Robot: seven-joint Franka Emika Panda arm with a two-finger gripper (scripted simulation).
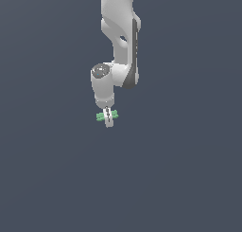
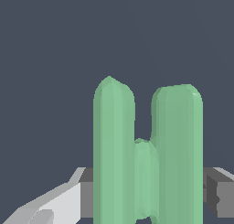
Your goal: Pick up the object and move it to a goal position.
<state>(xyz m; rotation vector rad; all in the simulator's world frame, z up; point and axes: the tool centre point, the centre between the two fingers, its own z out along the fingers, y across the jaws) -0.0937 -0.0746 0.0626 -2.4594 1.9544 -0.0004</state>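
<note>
The object (image 1: pixel 100 116) is a small light-green piece whose ends stick out on both sides of the white fingers in the exterior view. My gripper (image 1: pixel 108 118) hangs below the white arm and is shut on it. In the wrist view the object (image 2: pixel 114 145) fills the middle as two parallel rounded green bars joined by a short web. A finger (image 2: pixel 68 198) presses against one side of it and the other finger (image 2: pixel 217 191) against the opposite side. No goal marker shows in either view.
A plain dark grey-blue background surrounds the arm (image 1: pixel 120 41) in both views. No other objects, containers or edges are in sight.
</note>
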